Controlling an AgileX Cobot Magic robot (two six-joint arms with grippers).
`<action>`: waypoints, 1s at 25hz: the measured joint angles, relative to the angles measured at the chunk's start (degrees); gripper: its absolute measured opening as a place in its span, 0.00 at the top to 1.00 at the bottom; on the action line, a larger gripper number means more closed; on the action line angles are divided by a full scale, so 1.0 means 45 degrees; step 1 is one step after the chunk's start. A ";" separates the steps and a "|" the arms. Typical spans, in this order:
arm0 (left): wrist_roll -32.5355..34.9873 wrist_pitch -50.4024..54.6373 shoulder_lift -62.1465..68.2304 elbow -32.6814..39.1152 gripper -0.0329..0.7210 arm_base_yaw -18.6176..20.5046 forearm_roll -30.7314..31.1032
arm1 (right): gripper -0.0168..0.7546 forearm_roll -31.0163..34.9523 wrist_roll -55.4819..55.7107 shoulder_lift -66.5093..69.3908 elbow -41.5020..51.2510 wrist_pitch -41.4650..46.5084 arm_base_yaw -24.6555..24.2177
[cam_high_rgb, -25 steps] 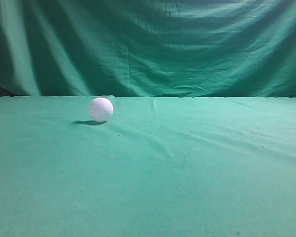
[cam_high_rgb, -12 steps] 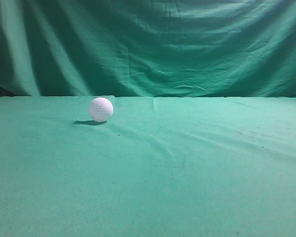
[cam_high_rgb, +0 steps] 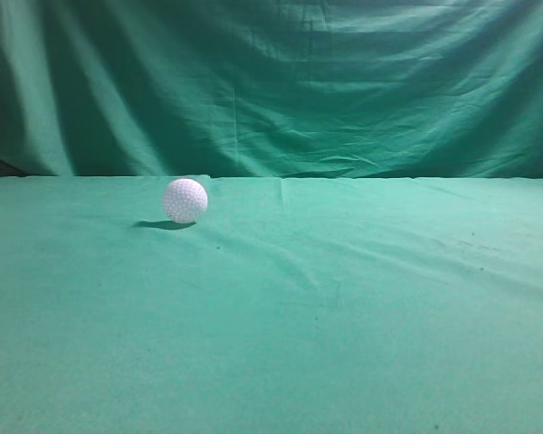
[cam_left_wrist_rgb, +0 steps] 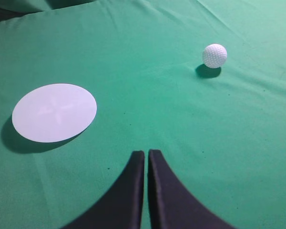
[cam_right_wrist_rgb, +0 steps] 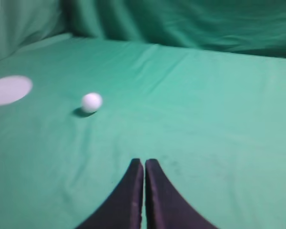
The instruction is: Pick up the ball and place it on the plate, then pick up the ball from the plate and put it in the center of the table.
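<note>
ball rests on the green worktop, left of centre near the back edge, apart from both tools | plate lies flat on the worktop, well left of the ball | left tool closed, empty, above bare cloth | right tool closed, empty; ball ahead to its left

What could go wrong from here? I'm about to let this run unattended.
The small white dimpled golf ball sits free on the wrinkled green cloth table, so a nudge could roll it away. Both the left gripper and right gripper are shut and must open first. The flat white round plate looks rimless.
</note>
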 joint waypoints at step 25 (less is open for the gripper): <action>0.0000 0.0000 0.0000 0.0000 0.96 0.0000 0.0000 | 0.98 0.0887 -0.1127 -0.1404 0.2202 -0.0228 -0.4655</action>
